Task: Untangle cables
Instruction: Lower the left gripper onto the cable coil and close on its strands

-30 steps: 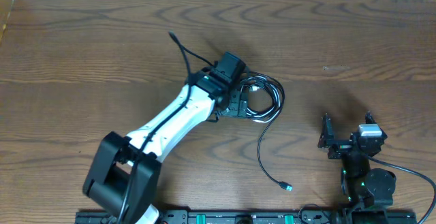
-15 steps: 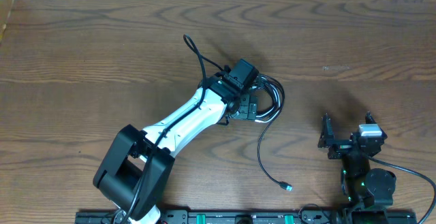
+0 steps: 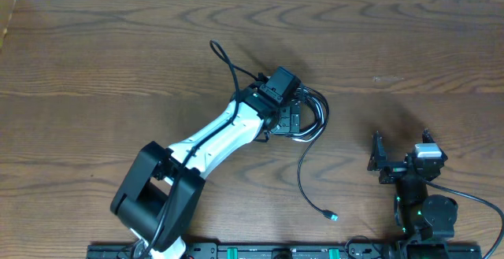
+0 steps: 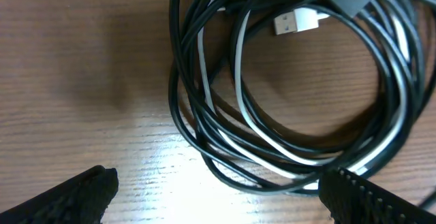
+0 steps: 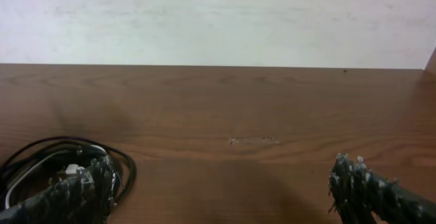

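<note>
The cables (image 4: 204, 139) lie in one loose coil on the table (image 3: 94, 54), directly beneath the left gripper (image 4: 225, 200). That gripper's fingers are spread wide and hold nothing, one to either side of the coil's near arc. A black cord (image 4: 178, 94) loops round several times, with a white cord (image 4: 203, 67) threaded among the loops. The white USB plug (image 4: 296, 23) rests inside the ring, on the side farthest from the fingers.

These cords look light, limp and smooth-jacketed, so tugging a mid-strand would likely drag the whole bundle. A free end seems the better hold. One is the white plug; the other is the black tail that trails out of the coil, back past the wrist, to a small plug (image 3: 332, 216) on open wood.

The right gripper (image 5: 225, 193), equally spread and empty, sits well off to the coil's right, near its own base. Bare wood surrounds the coil, with the table's far edge well beyond the fingers. The arm's own cable (image 3: 224, 62) arcs up behind the left wrist and could snag.
</note>
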{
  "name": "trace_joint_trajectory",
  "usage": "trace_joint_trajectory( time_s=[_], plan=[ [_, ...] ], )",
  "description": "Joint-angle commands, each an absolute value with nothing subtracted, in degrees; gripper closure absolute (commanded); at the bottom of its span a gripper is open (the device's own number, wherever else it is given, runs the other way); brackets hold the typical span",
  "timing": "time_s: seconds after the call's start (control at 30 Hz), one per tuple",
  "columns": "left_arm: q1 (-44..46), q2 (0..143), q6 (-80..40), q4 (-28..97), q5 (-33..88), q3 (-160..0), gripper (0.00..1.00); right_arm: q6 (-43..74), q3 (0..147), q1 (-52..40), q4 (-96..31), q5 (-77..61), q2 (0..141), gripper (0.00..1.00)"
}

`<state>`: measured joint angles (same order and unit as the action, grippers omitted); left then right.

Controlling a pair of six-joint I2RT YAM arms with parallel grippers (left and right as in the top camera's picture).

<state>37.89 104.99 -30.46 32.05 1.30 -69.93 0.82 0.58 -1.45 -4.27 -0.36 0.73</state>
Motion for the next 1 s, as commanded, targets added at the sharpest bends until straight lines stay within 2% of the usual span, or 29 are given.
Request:
trace_joint_trajectory(
  time_s=[0.0, 0.97],
  plan=[
    [37.71, 107.48, -31.62, 31.99, 0.38, -70.74, 0.01, 0.34, 0.32, -1.19, -4.32, 0.05, 0.64, 0.01],
    [37.71, 112.51, -36.14, 30.28, 0.38, -70.74, 0.01, 0.34, 0.32, -1.19, -4.29, 0.05, 0.64, 0.01]
  ],
)
